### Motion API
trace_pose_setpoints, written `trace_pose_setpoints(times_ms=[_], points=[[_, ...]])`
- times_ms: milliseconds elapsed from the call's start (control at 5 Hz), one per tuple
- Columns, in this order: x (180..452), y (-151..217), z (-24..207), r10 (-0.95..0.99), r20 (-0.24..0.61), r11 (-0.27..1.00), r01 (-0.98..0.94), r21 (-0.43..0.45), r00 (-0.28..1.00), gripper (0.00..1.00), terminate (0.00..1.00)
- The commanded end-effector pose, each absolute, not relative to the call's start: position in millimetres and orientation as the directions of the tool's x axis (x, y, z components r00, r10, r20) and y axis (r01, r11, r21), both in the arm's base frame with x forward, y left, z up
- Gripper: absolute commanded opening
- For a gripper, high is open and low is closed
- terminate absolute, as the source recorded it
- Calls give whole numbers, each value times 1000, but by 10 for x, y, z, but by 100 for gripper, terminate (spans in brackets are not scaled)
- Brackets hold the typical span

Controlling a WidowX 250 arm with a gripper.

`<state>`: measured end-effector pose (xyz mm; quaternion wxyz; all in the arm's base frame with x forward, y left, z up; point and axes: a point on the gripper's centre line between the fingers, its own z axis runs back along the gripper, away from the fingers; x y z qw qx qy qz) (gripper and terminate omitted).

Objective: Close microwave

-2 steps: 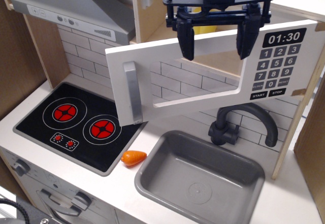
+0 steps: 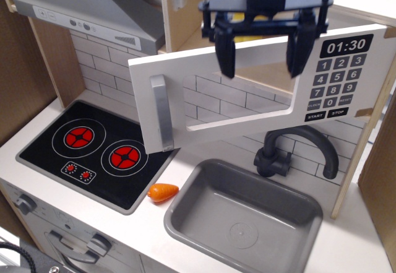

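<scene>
The toy wooden microwave with its wide white door swung out fills mid-frame; the black fingers hang spread over the door's top edge, seemingly placed to push it shut

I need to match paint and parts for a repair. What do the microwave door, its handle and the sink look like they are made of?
Microwave door: probably painted wood or board, matte white, with a flat, thick edge and a clear window, likely plastic.
Handle: grey with a soft sheen, either plastic or painted wood; I cannot tell which.
Sink: dark grey moulded plastic, judging by its rounded corners and dull finish.
</scene>
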<state>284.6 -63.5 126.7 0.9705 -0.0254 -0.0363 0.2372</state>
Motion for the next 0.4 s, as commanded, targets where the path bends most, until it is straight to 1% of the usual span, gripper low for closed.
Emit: trace_pose_setpoints(times_ms=[0,200], points=[[2746,-748,1136,451,141,893,-442,-89,882,100,0],[2727,-798,968,459,131,888,-449,-103,878,100,0]])
